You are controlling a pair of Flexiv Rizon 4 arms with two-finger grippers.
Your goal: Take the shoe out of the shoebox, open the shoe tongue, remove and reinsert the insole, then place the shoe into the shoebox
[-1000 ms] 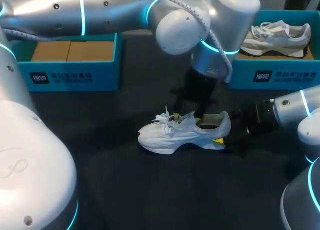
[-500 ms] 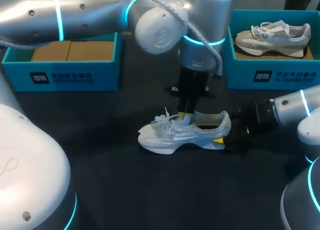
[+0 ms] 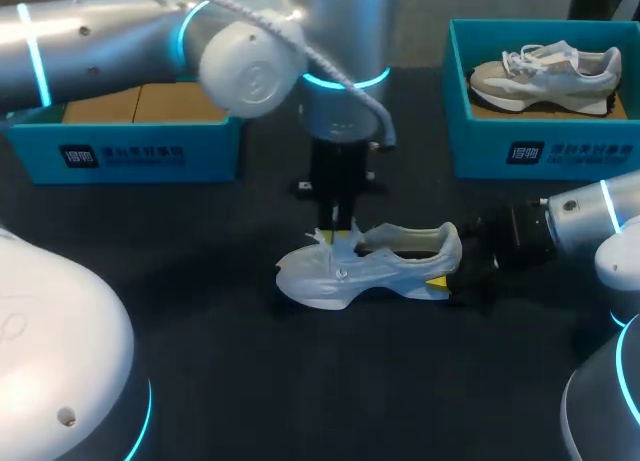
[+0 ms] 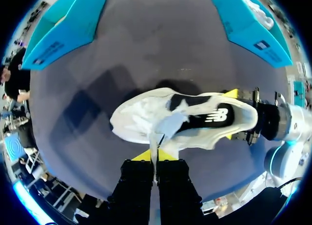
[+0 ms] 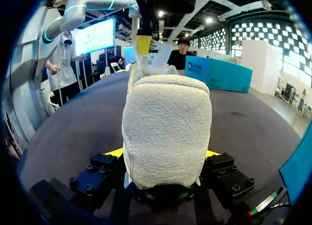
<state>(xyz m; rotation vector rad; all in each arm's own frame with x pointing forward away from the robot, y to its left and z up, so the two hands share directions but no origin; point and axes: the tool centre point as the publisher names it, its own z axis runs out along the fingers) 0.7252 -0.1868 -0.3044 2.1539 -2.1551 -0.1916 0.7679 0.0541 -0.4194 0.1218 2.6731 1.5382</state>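
Observation:
A white shoe (image 3: 365, 266) lies on its sole in the middle of the dark table, toe toward the left. My left gripper (image 3: 343, 227) comes down from above onto its lace area. In the left wrist view that gripper (image 4: 156, 155) is shut on the white tongue (image 4: 170, 123), which is drawn up from the shoe's dark opening. My right gripper (image 3: 450, 271) is at the heel. In the right wrist view its fingers (image 5: 109, 161) press the fuzzy heel (image 5: 165, 132) from both sides, so the right gripper (image 5: 163, 154) holds the shoe.
A blue shoebox (image 3: 140, 146) with a bare cardboard floor stands at the back left. Another blue shoebox (image 3: 540, 151) at the back right holds a grey shoe (image 3: 550, 76). Bare dark tabletop (image 3: 300, 381) lies in front of the white shoe.
My left gripper has moved left from over the shoe's opening to the lace area and has shut on the tongue. The right gripper and the shoe's heel have stayed put.

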